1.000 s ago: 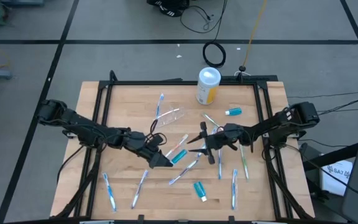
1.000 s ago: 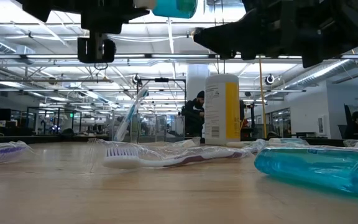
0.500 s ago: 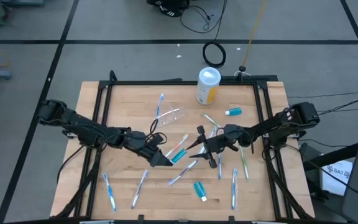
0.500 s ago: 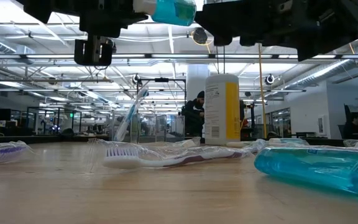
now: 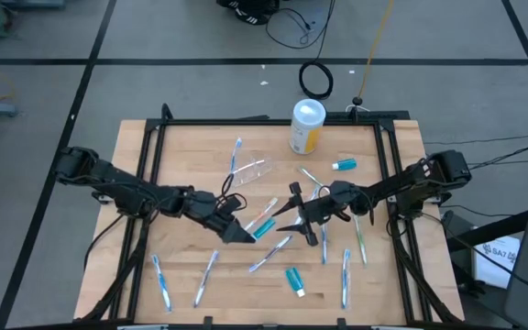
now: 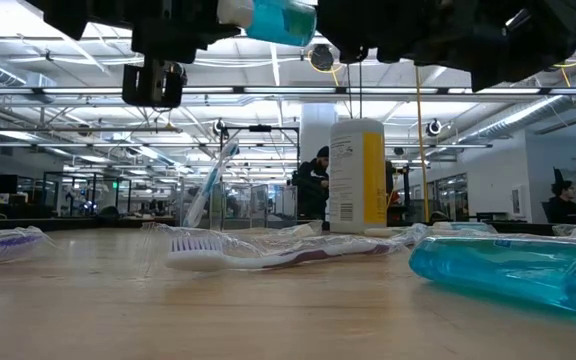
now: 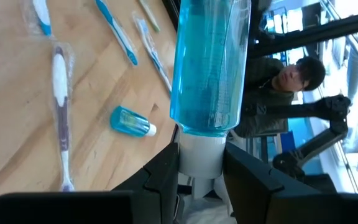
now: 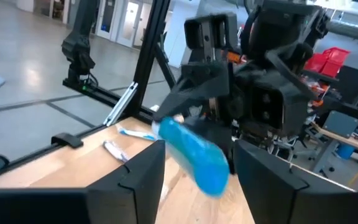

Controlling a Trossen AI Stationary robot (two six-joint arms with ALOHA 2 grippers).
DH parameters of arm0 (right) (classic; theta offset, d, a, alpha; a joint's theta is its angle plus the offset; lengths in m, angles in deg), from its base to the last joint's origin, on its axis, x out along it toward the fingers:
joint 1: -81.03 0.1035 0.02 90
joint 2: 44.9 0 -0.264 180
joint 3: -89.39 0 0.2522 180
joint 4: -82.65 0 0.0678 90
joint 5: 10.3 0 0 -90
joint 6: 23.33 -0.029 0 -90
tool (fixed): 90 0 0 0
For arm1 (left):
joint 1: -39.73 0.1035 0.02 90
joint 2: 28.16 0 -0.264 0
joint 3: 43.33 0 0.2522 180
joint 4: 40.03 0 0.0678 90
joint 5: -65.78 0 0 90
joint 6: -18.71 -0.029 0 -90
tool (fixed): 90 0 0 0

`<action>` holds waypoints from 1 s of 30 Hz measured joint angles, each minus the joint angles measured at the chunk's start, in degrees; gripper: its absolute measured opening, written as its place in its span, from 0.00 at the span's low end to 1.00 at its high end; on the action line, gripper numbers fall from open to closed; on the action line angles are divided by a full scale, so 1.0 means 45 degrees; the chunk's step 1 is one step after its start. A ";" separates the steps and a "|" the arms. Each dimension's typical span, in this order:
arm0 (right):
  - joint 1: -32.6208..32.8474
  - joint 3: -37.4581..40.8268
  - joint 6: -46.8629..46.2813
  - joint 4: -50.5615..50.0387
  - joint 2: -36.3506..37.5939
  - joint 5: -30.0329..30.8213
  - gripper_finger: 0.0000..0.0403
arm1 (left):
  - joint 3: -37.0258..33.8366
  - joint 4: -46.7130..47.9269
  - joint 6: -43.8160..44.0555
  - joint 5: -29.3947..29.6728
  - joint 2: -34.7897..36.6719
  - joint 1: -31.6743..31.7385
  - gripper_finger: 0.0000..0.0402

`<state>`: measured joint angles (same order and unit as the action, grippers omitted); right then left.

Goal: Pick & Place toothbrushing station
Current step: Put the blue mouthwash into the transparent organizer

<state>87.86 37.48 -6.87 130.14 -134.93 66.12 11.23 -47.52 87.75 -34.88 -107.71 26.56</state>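
My left gripper (image 5: pixel 245 235) hovers over the table's middle, shut on a teal toothpaste tube (image 5: pixel 263 229) that points toward my right gripper (image 5: pixel 289 211). The right gripper is open. Its fingers stand on either side of the tube's free end (image 8: pixel 194 155), and I cannot tell whether they touch it. A clear cup (image 5: pixel 253 170) lies on its side at the far middle. Two more teal tubes (image 5: pixel 344 165) (image 5: pixel 294 280) and several toothbrushes (image 5: pixel 269 252) lie flat on the wood. My left gripper pinches the tube's white cap (image 7: pixel 201 146) between its two fingers (image 7: pixel 166 171), which lie along the tube's length. They come at it nearly level from the table's left. The tube (image 6: pixel 280 18) juts out beyond the fingers, lifted clear of the table.
A yellow canister with a white lid (image 5: pixel 306 126) stands at the far edge. Toothbrushes in wrappers lie along the near edge (image 5: pixel 160 280) (image 5: pixel 346 275) and on the right (image 5: pixel 359 238). A dark frame rail (image 5: pixel 154 156) borders the tabletop. People sit in the room beyond (image 6: pixel 318 180).
My right gripper has risen a little beside the tube's free end, its fingers tipping upward. The left gripper keeps the tube aloft in much the same place.
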 joint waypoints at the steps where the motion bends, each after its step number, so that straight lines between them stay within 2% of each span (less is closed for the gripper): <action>1: 0.0000 -0.0032 -0.0107 -0.0055 0.0002 0.0001 0.47 | 0.0000 -0.0005 -0.0001 0.0000 0.0000 0.0075 0.29; 20: -0.0024 -0.0048 0.0233 -0.0335 0.0000 -0.0005 0.45 | -0.0005 -0.0881 -0.0516 -0.0578 0.0003 0.0350 0.29; 30: -0.0029 -0.0048 0.0453 -0.0340 0.0000 0.0000 0.37 | -0.0005 -0.0865 -0.0547 -0.0330 0.0003 0.0365 0.29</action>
<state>87.73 37.26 -4.84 128.61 -134.93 66.12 11.20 -51.41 85.29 -36.36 -107.70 28.20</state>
